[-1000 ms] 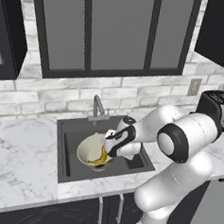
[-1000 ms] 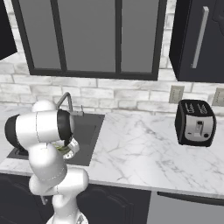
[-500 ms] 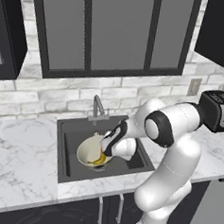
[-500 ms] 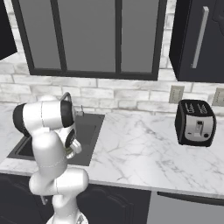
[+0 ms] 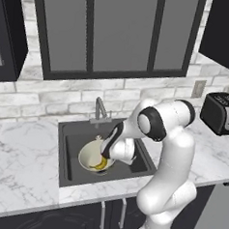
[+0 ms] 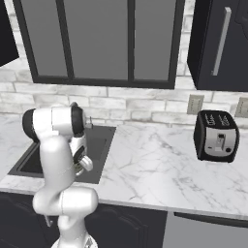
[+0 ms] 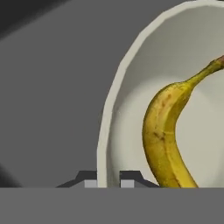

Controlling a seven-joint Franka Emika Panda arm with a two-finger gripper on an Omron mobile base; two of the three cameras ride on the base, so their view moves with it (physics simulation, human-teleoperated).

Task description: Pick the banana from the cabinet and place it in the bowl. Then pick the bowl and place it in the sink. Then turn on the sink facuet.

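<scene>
1. three-paned window set in the brick wall; black flat-doored cabinet [image 6: 218, 46] with a vertical silver bar handle at upper right of the right base view, doors closed.
2. marble counter [image 6: 155, 169] running left to right, with a dark toaster [image 6: 216, 136] standing well apart from the basin, below two wall outlets.
3. black sink [image 5: 71, 137] set in the counter; right part of the basin covered by the white arm in the left base view, mostly blocked by the arm's upper links in the right base view.
4. sink facuet [image 5: 100, 110] behind the basin, thin arched spout reaching forward over it; side levers too small to make out.
5. bowl [image 5: 90, 156] inside the sink, tilted, cream interior facing up and left; right rim hidden by the hand in the left base view, cut off at top and right in the hand view.
6. gripper [image 7: 108, 183] at the bowl's rim, jaws clamped on the bowl wall, one dark tip on either side of it.
7. banana [image 7: 168, 135] lying inside the bowl against the inner wall, long axis running from the bottom of the hand view up to the thin brown stem at upper right; lower end cut off.
</scene>
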